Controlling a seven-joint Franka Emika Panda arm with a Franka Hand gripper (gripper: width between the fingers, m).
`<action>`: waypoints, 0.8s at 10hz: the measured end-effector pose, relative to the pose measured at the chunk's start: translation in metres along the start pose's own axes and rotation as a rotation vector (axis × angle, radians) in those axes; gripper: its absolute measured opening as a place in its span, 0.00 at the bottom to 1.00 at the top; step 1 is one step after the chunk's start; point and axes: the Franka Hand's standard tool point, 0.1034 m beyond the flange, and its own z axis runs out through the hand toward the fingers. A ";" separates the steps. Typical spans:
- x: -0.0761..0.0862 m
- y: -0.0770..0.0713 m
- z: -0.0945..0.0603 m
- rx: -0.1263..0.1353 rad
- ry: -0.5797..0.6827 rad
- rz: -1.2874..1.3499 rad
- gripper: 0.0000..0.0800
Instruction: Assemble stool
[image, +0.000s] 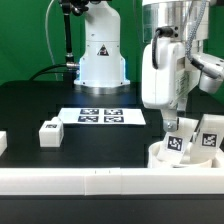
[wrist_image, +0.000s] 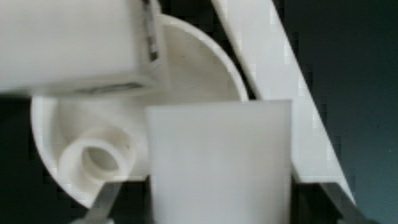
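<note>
Jaws of gripper (wrist_image: 214, 208) closed on one white leg (wrist_image: 217, 160), w/ a finger (wrist_image: 114, 200) pressed to each flank; leg held upright. Ext. view: gripper (image: 176, 125) hangs directly above seat (image: 162, 155), and the held leg (image: 180, 141), tag facing camera, sits low over seat's top face; contact w/ seat cannot be told. Wrist view: seat (wrist_image: 80, 130) shows as a round white disc beside and behind the held leg, w/ an open round socket (wrist_image: 93, 158) just beside leg's lower corner. Second leg (wrist_image: 71, 45) overlaps seat's rim on the side away from the socket; in ext. view it (image: 210, 135) stands at seat's right side. Rail (image: 90, 180) runs just in front of seat. Third leg (image: 50, 132) lies on black table (image: 30, 100) well apart from seat, toward ext. view's left; marker board (image: 100, 117) lies between that leg and seat, further back.
</note>
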 end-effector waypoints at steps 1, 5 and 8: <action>-0.002 0.001 0.000 0.009 -0.014 0.010 0.42; -0.004 0.002 0.001 0.007 -0.024 -0.007 0.70; -0.007 0.000 -0.006 0.014 -0.032 -0.084 0.81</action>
